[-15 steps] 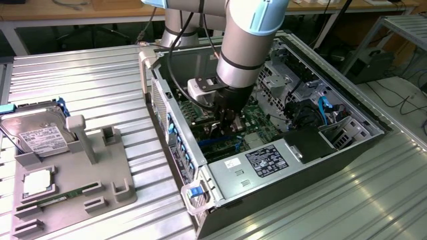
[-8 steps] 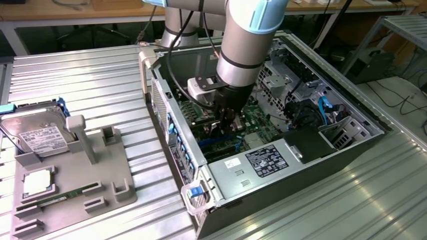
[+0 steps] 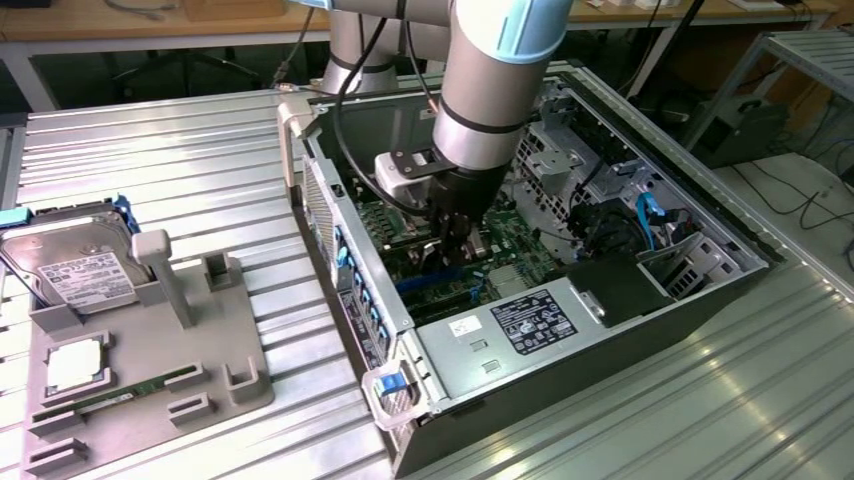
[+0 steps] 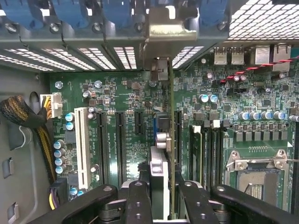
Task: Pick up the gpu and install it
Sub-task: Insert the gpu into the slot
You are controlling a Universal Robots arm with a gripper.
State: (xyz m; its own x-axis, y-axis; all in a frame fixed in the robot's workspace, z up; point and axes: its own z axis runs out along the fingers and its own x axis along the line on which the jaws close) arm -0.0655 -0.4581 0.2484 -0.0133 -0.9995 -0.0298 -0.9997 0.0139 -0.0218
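Note:
My gripper (image 3: 454, 248) reaches down into the open computer case (image 3: 350, 330), low over the green motherboard (image 4: 126, 91). In the wrist view my gripper (image 4: 163, 205) is shut on the gpu (image 4: 164, 140), with one black finger on each side of it. The card shows edge-on and stands upright among the black expansion slots (image 4: 119, 144). Its silver bracket (image 4: 166, 30) lies against the case's rear slot openings. Whether the card's edge sits in a slot I cannot tell. In the exterior view the arm's wrist hides most of the card.
The power supply (image 3: 534, 322) fills the case's near end, and drive cages (image 3: 694, 265) stand at the exterior view's right. On the exterior view's left, a grey fixture (image 3: 147, 375) holds a hard drive (image 3: 74, 265), a processor (image 3: 74, 362) and a green memory stick (image 3: 114, 395). Sleeved cables (image 4: 18, 112) lie beside the board.

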